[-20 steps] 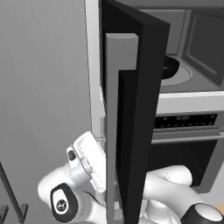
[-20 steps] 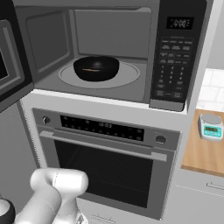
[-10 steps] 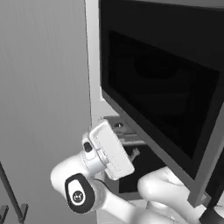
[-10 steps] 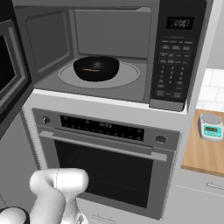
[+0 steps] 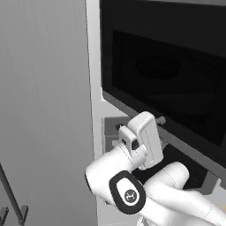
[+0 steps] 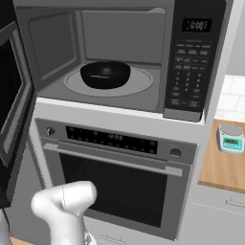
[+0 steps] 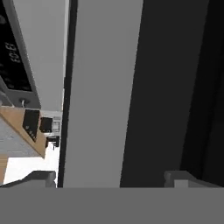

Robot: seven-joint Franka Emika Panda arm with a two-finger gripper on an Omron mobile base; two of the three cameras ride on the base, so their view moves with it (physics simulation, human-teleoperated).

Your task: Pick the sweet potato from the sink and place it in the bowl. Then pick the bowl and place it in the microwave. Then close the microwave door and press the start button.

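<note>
While the bowl (image 6: 105,74) sits on the turntable inside the microwave (image 6: 119,57) with the sweet potato (image 6: 99,76) in it, the door (image 5: 167,75) stands part open at the left. The gripper (image 7: 111,177), spread wide and holding nothing, faces the door's edge. Stiff, hinged and probably light, the door should swing shut under a push on its outer face near the free edge.

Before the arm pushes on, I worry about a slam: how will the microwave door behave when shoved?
The microwave door looks like a rigid glass-fronted panel, so it should swing as one piece on its left-edge hinge rather than flex. Its smooth face may let the open gripper slide sideways. It is wide, so a push far from the hinge probably moves it easily; the bowl sits well inside.
</note>
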